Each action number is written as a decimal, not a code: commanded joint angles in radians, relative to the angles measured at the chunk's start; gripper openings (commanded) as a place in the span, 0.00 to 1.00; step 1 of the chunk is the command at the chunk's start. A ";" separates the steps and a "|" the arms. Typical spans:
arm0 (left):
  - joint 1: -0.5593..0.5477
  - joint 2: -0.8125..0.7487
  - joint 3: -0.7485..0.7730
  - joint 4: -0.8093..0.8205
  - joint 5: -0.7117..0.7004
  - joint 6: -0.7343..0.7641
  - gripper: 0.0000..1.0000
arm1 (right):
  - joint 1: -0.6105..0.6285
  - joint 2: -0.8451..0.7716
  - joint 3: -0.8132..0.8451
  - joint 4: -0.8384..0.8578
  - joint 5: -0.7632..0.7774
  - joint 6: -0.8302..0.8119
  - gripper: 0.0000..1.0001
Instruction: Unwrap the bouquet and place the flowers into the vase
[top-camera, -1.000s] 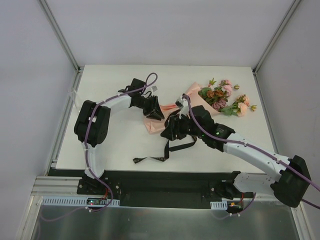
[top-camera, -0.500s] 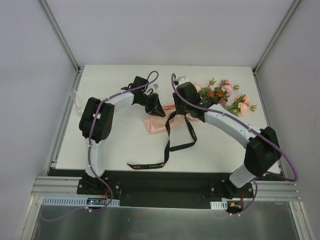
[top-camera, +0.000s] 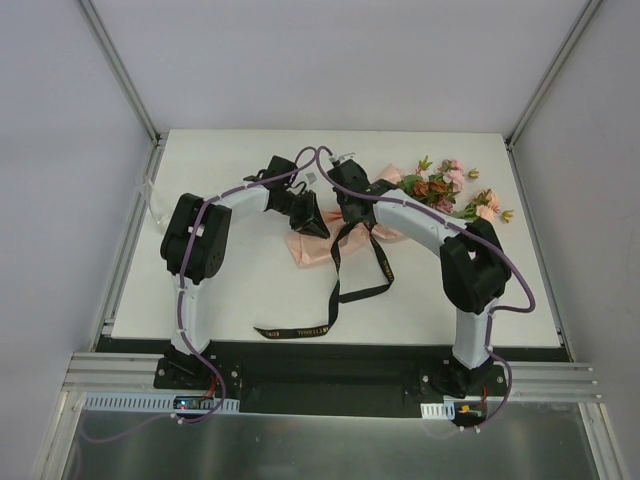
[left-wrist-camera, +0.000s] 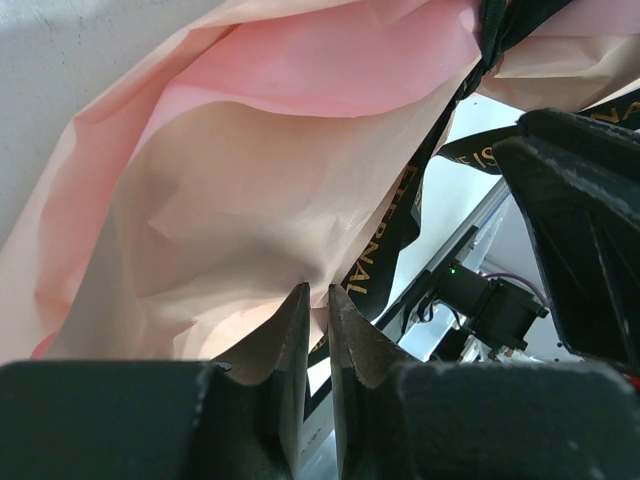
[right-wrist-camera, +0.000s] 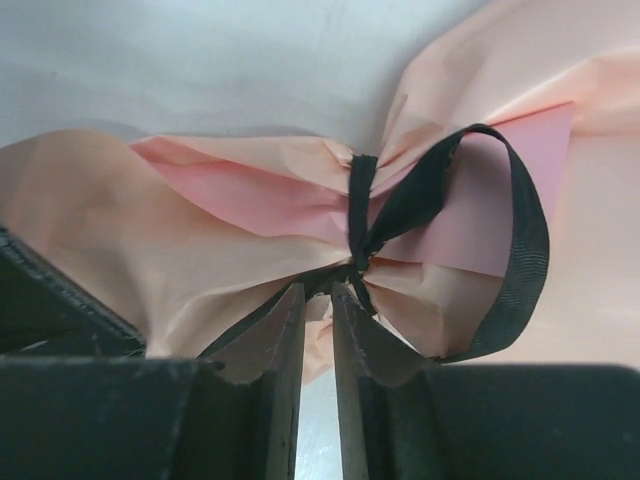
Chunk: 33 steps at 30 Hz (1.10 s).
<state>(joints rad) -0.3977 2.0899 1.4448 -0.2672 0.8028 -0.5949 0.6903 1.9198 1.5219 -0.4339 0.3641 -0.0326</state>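
Top external view: the bouquet (top-camera: 312, 248) lies mid-table, its ribbon (top-camera: 335, 280) still knotted and the tails trailing. The left gripper (left-wrist-camera: 318, 295) pinches the paper (left-wrist-camera: 250, 200). The right gripper (right-wrist-camera: 318, 290) is narrowed at the knot, grip unclear. The flowers (top-camera: 440, 190) are unfreed, and a clear vase is visible at the table's left edge.

Surfaces as I read them from the console:
- Bouquet paper (left-wrist-camera: 250, 200): thin pale pink sheet, matt, creased and softly crumpled.
- Ribbon (right-wrist-camera: 535, 250): black woven cloth with a dull sheen and gold printed lettering.
- Flowers (top-camera: 440, 190): petals and leaves look matt; I can't tell real from fabric.
- Left claw (left-wrist-camera: 317, 292), right claw (right-wrist-camera: 317, 292): matt black plastic, finely ridged.
- Arm shells (top-camera: 235, 202): smooth white plastic.
- Cables (top-camera: 180, 310): smooth purple sheath.
- Counter (top-camera: 230, 290): white, matt, smooth.
- Frame rails (top-camera: 120, 70): bare metal, satin finish.
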 joint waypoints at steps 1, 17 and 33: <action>0.005 -0.028 0.009 0.003 0.013 -0.014 0.11 | -0.005 0.001 -0.009 -0.020 0.114 -0.004 0.19; 0.005 0.005 0.017 0.005 0.030 -0.020 0.12 | -0.035 0.061 -0.025 0.026 0.105 -0.033 0.20; 0.005 0.016 0.019 0.010 0.033 -0.022 0.12 | -0.041 -0.057 -0.117 0.089 -0.016 -0.023 0.22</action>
<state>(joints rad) -0.3977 2.0949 1.4448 -0.2668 0.8078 -0.6140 0.6483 1.9587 1.4227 -0.3355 0.3973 -0.0574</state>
